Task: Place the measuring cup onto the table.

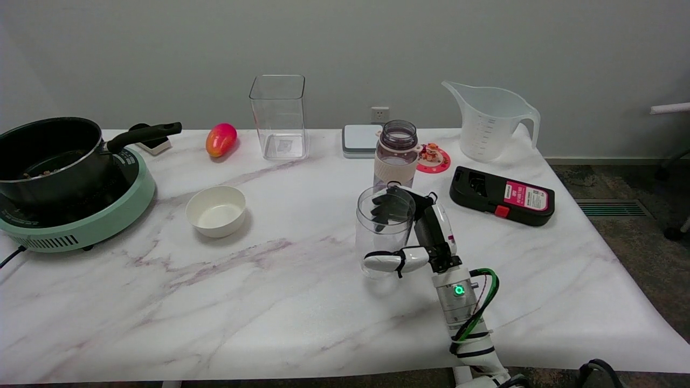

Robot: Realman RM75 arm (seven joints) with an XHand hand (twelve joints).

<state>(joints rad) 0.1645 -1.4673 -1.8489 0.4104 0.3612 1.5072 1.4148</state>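
Clear, smooth-walled cylindrical plastic measuring cup (384,229), upright, clasped in the black-and-white robot hand (418,237): dark fingers (385,207) wrapped round the far wall and visible through it, glossy white thumb (391,262) laid across the near side low down. Cup base at or just above the white marble-veined tabletop (269,302); cannot tell whether touching.

Directly behind the cup, a smoky purple bottle with a pale ribbed band (396,153). To the right, a flat matte black case with a pink label (501,195). At the far right corner, a large translucent plastic jug with spout and handle (489,121). Far centre: tall square clear container (278,117), beside a red-yellow mango (220,139). Left of the cup, well apart, a round white bowl (215,210). At the left edge, a black pot (51,153) on a mint-green round cooker (97,221).
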